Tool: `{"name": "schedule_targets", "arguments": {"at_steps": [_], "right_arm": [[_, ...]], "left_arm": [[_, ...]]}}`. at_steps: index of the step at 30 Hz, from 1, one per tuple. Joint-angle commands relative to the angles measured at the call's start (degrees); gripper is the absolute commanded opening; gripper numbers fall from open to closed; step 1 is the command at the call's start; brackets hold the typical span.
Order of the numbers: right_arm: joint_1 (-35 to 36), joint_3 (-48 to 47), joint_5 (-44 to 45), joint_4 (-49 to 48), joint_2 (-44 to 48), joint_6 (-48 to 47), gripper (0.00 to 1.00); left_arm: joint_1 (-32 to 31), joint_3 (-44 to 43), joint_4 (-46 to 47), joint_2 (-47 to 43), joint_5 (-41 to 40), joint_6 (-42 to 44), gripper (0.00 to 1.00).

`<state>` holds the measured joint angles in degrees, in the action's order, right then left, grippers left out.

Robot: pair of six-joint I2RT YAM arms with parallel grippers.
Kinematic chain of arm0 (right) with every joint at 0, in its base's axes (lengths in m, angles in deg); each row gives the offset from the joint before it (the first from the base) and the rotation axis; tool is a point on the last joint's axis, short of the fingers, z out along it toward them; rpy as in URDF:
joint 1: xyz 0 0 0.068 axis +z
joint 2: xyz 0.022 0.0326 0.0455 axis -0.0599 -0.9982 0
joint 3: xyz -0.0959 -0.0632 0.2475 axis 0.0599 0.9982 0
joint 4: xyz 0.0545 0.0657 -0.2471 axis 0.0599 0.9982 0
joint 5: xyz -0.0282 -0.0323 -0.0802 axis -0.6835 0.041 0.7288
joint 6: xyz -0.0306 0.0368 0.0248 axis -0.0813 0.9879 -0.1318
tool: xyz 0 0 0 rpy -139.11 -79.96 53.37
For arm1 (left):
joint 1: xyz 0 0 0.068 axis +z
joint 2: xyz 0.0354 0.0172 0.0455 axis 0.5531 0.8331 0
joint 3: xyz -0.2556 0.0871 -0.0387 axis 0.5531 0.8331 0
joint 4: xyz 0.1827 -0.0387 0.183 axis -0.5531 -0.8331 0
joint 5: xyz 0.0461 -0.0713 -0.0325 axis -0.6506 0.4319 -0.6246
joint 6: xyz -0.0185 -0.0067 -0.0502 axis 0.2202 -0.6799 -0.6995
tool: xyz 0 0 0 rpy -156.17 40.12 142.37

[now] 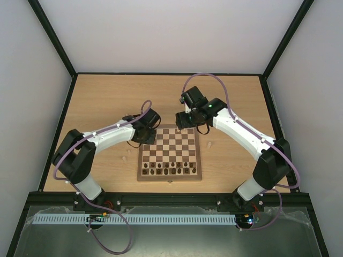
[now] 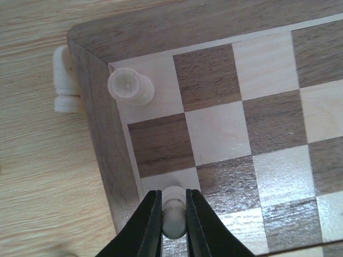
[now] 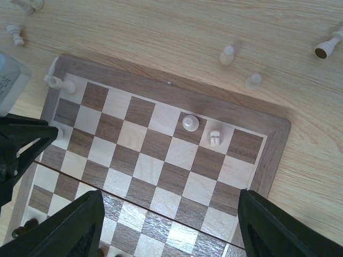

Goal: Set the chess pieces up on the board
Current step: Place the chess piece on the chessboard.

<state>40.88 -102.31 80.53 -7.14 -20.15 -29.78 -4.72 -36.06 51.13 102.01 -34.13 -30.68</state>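
**At the board (image 2: pixel 102 134) edge: seating a pale pawn (image 2: pixel 173 214)**

Between closed jaws, my left gripper (image 2: pixel 173 199) is gripping the pale pawn over the light square beside the board's frame. I am aiming to seat it upright and centred. Beyond, a rook (image 2: pixel 130 88) is occupying the corner; my right gripper (image 3: pixel 169 217) is hanging open.

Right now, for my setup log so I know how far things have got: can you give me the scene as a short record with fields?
left gripper: shut on a pale piece, over a light edge square of the board
right gripper: open, empty, above the board
placed: corner piece on the corner square; two pieces further along that edge row
loose pale pieces: several on the table; stray piece beside the border by that corner
dark pieces: in the two rows nearest the arms
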Motion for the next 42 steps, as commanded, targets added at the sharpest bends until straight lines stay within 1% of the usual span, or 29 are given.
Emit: {"name": "schedule_targets", "arguments": {"at_steps": [1, 14, 31, 36, 42], "right_arm": [[-0.27, 0.89, 1.25, 2.55, 1.83, -0.13, 0.69], [-0.27, 1.44, 1.52, 2.24, 2.06, -0.26, 0.69], [-0.32, 1.64, 1.19, 1.93, 1.69, -0.27, 0.69], [-0.27, 1.62, 0.97, 1.85, 1.44, -0.35, 0.69], [-0.27, 1.61, 0.75, 1.83, 1.31, -0.34, 0.69]], "left_arm": [[0.13, -2.22, 1.06, 2.17, -0.44, 0.14, 0.09], [2.15, -5.48, 1.25, 5.58, -0.75, 1.28, 0.09], [2.49, -4.68, 1.60, 6.61, -1.97, 1.39, 0.11], [2.66, -4.57, 1.45, 6.68, -2.38, 1.39, 0.14], [2.70, -4.31, 1.11, 5.98, -2.40, 1.25, 0.22]]}}
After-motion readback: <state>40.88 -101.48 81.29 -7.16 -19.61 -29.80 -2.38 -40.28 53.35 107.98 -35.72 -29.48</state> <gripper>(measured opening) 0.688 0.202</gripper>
